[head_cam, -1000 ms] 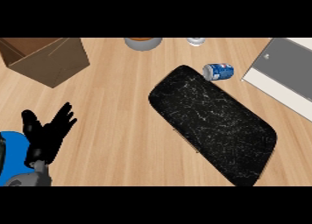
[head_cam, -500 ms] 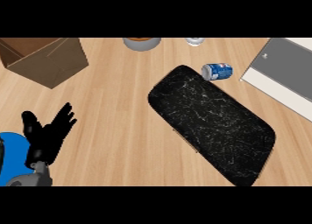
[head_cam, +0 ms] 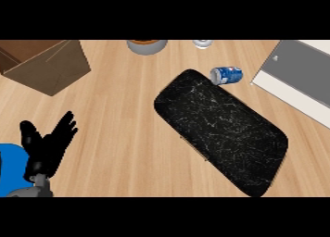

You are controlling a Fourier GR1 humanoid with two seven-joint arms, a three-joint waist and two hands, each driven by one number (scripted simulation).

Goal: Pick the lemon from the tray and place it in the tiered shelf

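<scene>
Left of the black marbled oblong tray (head_cam: 222,132), well apart: black left hand (head_cam: 48,147), fingers straight, spread wide, holding nothing. Right of tray: grey-and-white tiered shelf (head_cam: 299,75). Place of lemon: cannot tell.

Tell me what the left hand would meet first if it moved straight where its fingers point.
Likely the cardboard box, near its right corner, across the counter; the left hand might narrowly miss.

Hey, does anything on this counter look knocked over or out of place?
Two things: the blue can lies on its side by the far end of the black tray, and no lemon shows on the tray.
</scene>
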